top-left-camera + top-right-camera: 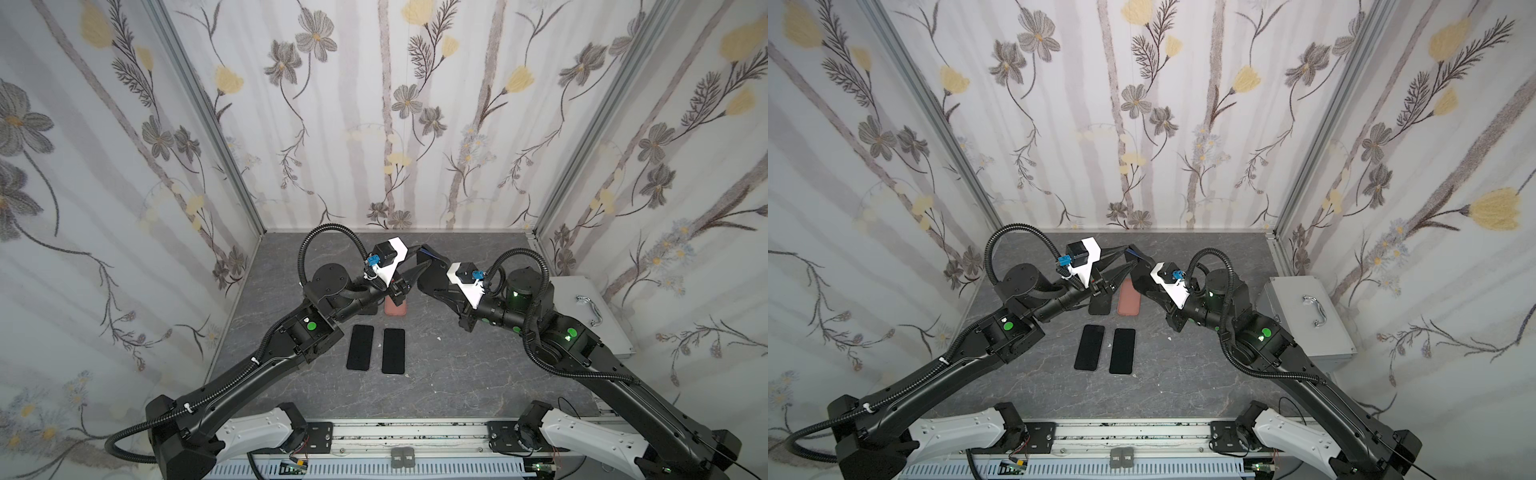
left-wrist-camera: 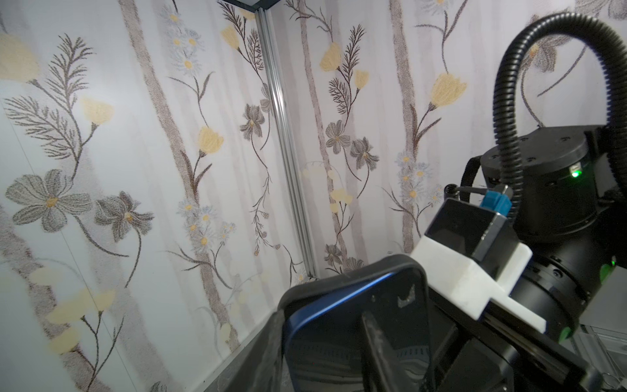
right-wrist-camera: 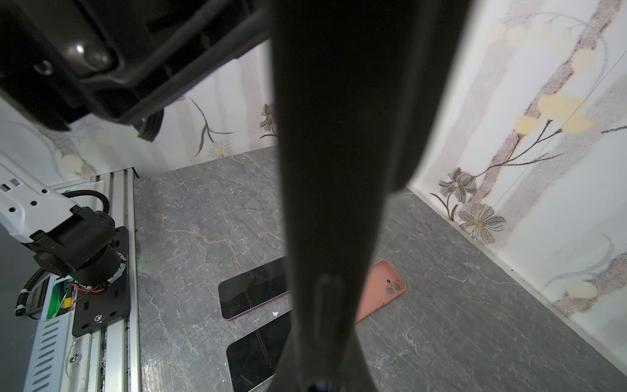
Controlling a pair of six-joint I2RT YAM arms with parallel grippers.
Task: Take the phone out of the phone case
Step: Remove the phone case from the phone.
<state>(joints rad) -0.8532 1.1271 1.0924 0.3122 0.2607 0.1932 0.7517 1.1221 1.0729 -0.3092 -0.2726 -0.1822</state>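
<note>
Left wrist camera shows me the phone (image 2: 353, 325), blue-edged, sitting in its black case (image 2: 342, 271), lifted off the table between my two pincers. I see one finger (image 2: 375, 342) of the left pincer (image 1: 419, 259) lying across the screen, but I cannot tell how tightly it is clenched. My right pincer (image 1: 432, 266) is clamped on the case. Below them lie a pink case (image 1: 1128, 300) and two dark phones (image 1: 1105, 350).
</note>
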